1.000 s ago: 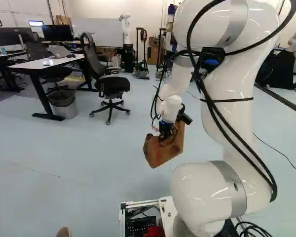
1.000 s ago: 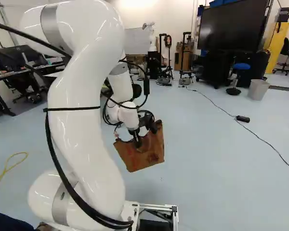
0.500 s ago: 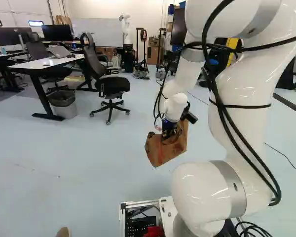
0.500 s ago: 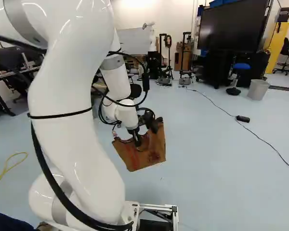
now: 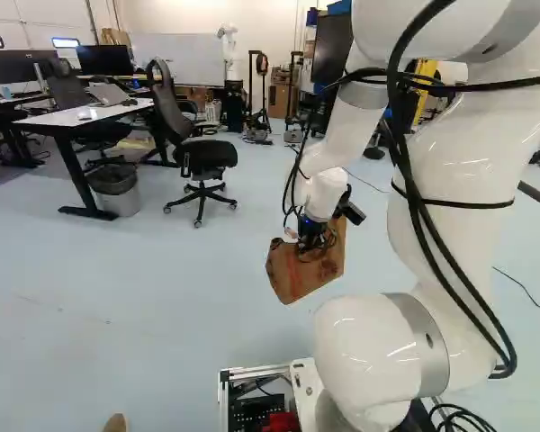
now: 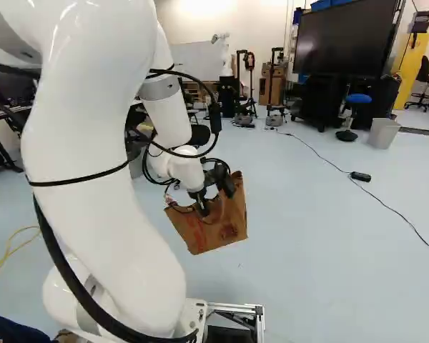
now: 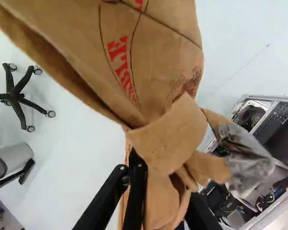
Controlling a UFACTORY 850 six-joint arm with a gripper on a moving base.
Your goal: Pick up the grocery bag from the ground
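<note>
In the right base view, the white arm is reaching ahead and down; the tool is gripping the grocery bag, which is hanging tilted above the floor; in the left base view, the bag is showing nearer than the office chair and the bin; in the wrist view, the tool is pinching folded brown paper from two sides; red print is showing on the bag ahead of it.

Arm behind the gripper has leaned back toward the base, gripper shifting slightly, paper bag beneath carried along with it.
</note>
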